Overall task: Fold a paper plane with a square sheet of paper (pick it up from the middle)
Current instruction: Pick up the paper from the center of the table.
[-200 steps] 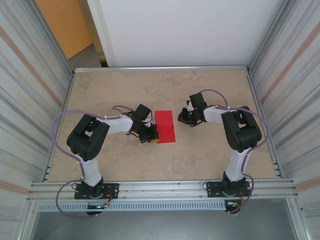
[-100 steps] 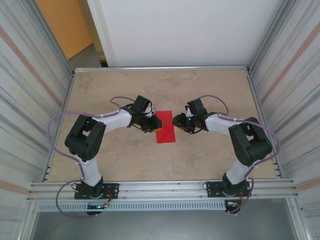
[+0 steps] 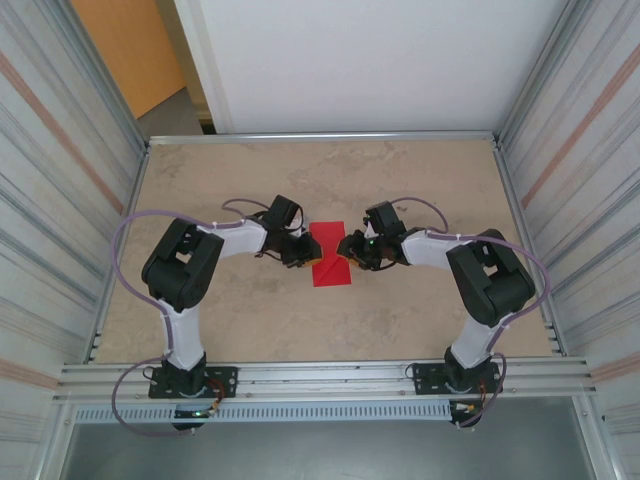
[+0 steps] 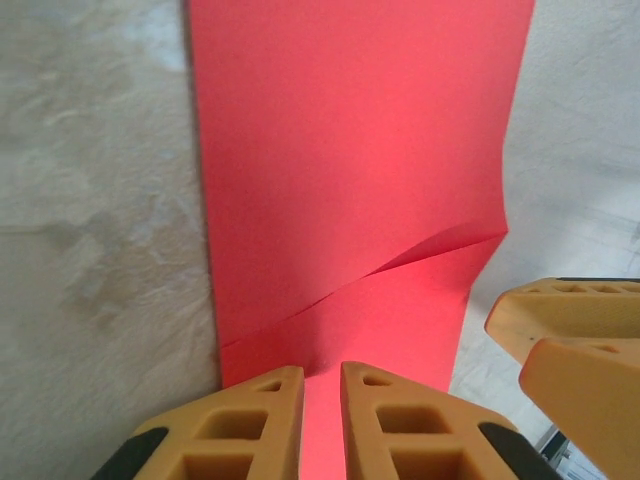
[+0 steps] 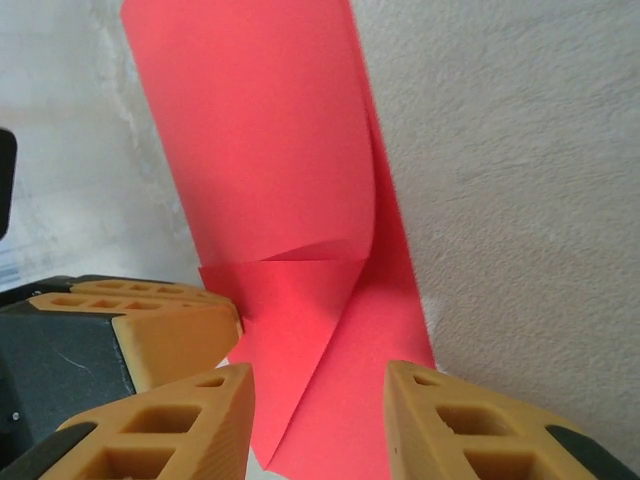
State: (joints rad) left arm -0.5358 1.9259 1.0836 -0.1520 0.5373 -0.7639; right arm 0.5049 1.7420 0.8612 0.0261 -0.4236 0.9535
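Left wrist: left hand (image 4: 320,375) barely parted over red sheet (image 4: 350,170).

I work on a mottled beige table (image 3: 250,330) fenced on both sides by ribbed metal walls (image 3: 60,200), with an aluminium rail (image 3: 320,378) along its near edge. Behind it stands a plain white panel (image 3: 370,60). Past that panel's left edge I see an orange surface (image 3: 125,50) and grey floor (image 3: 185,112), evenly lit.

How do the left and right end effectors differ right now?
The left end effector leaves only a slim gap between its jaws; the right end effector stands clearly wider. The left one sits at the left side of the red paper, the right one at its right. Both have orange fingers, low over it.
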